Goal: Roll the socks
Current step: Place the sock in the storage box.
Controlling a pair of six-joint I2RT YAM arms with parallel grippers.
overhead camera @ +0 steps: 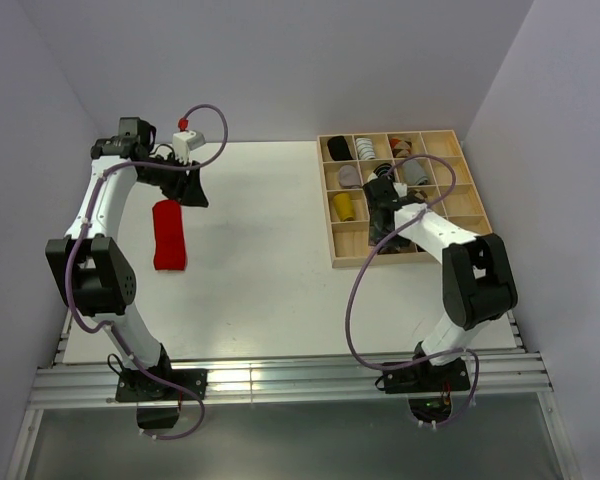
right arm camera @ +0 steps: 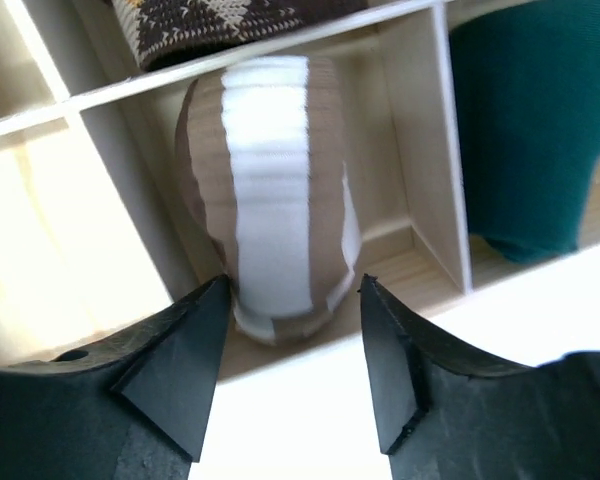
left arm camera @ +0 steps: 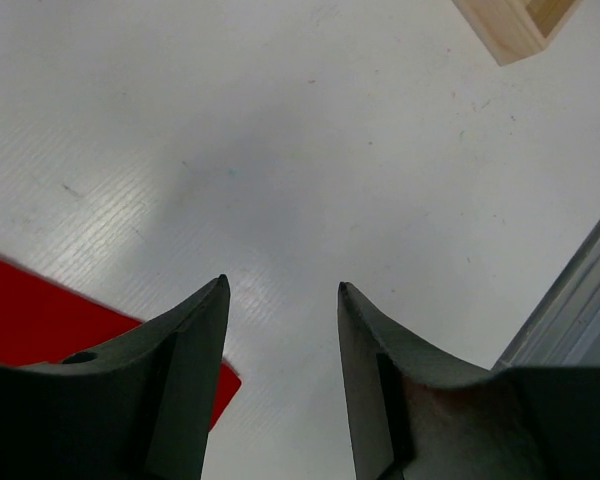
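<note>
**Worktop, near zone.** The red sock (overhead camera: pixel 168 235) lies flat and unrolled on the worktop (overhead camera: pixel 270 260), on the left arm's side. Its long axis runs from near to far.

**Left end effector.** The left end effector (left arm camera: pixel 282 285) hangs just past the sock's far end. It is released, with the jaws apart and only bare worktop between them. The wrist view shows a corner of red fabric behind one finger.

**Tray, far right.** The right end effector (right arm camera: pixel 292 285) is over the wooden tray (overhead camera: pixel 352 240). It is released, with the fingers spread to either side of the lower end of the brown-and-cream striped sock (right arm camera: pixel 270 180). This sock is rolled and rests in its own compartment. The dark teal sock (right arm camera: pixel 525 130) fills the compartment beside it, past a divider (right arm camera: pixel 420 150).

**Step in hand (judgement).** Many socks appear stowed, so the red sock remains to be rolled.

1. Keep the right jaws wide and lift straight up, so that neither finger drags the striped roll or catches a divider.
2. Lower the left end effector squarely over one short end of the red sock. Pinch the full width of the fabric, not a single corner.
3. Turn the pinched end over along the long axis, keeping the edges aligned so the roll stays tight.
4. Use the right arm to pin the free end. Loose fabric is likely to slide on the smooth worktop.
</note>
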